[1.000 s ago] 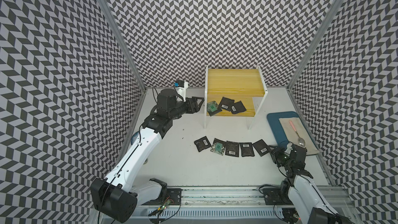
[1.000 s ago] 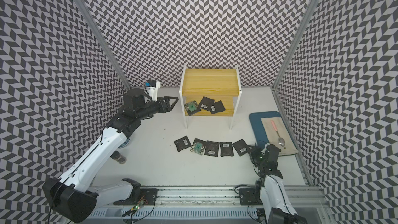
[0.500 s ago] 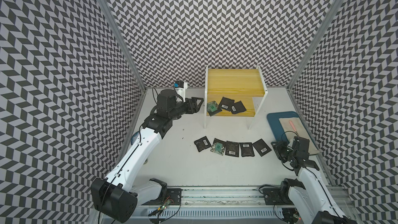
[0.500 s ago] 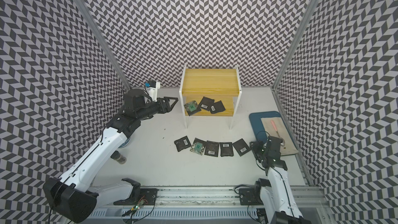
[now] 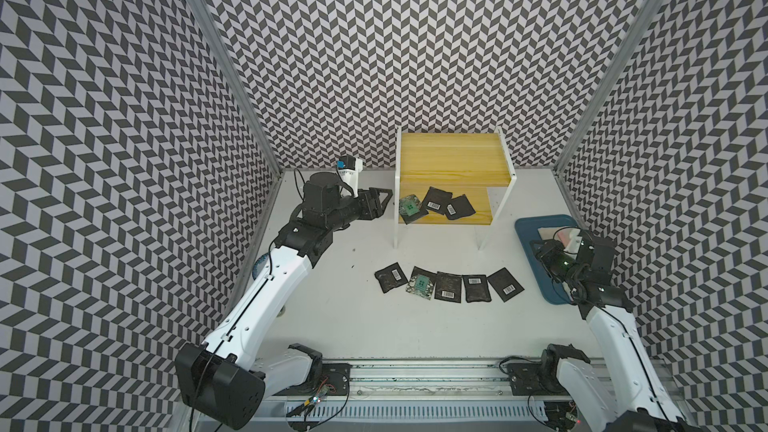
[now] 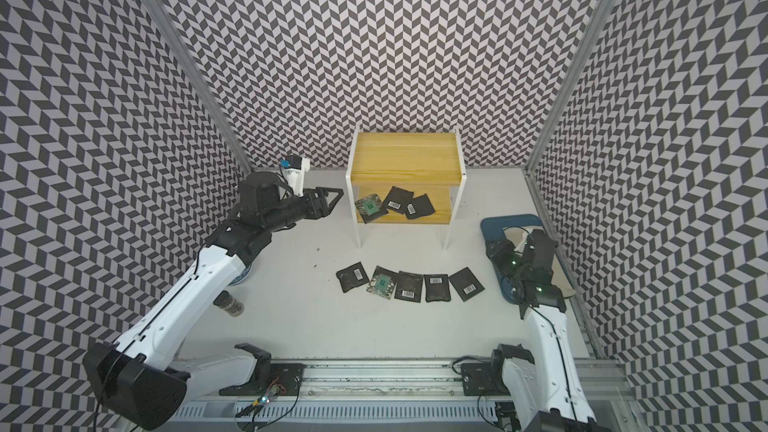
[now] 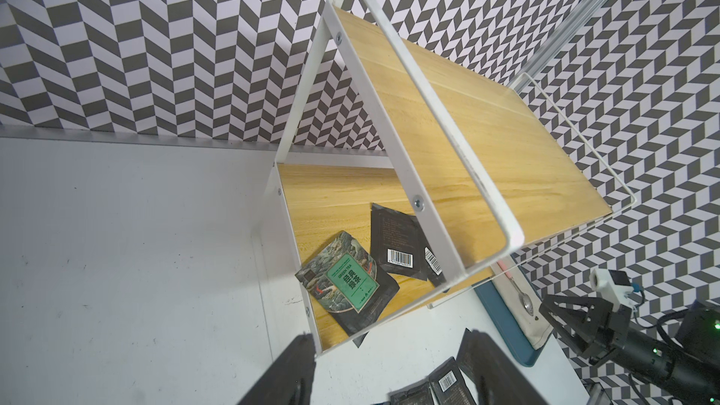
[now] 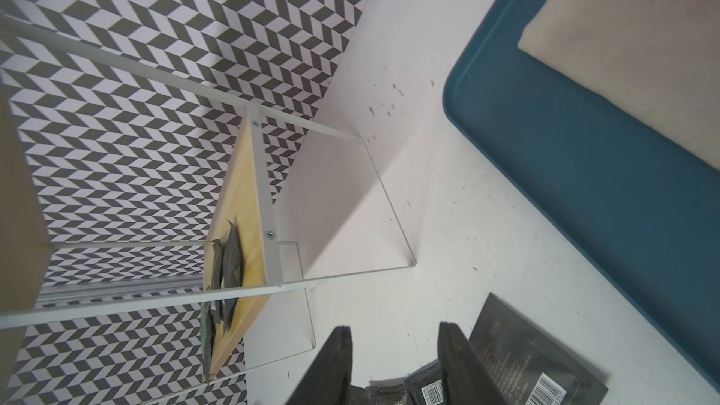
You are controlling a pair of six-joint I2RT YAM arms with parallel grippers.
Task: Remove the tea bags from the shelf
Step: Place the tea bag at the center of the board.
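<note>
Left pincer (image 7: pixel 389 338) sits at the side of the shelf (image 5: pixel 453 157), jaws apart and empty; three tea bags are left on the lower board.
The bags lie just ahead of it, past the white side frame (image 5: pixel 397 201). The green-faced tea bag (image 7: pixel 343 278) is nearest, at the front edge with a black corner overhanging. Two barcode tea bags (image 5: pixel 436 200) overlap further in. Five more tea bags (image 5: pixel 449 284) lie in a row on the tabletop (image 5: pixel 353 326), well off to its side. Right pincer (image 8: pixel 393 329) is also open, holding nothing, over that row's end. Risks, my read: a finger clips the frame and shoves the light shelf. Thin overlapping sachets invite a double pick or a push deeper under the top board. The overhanging one gets knocked off instead of gripped.
</note>
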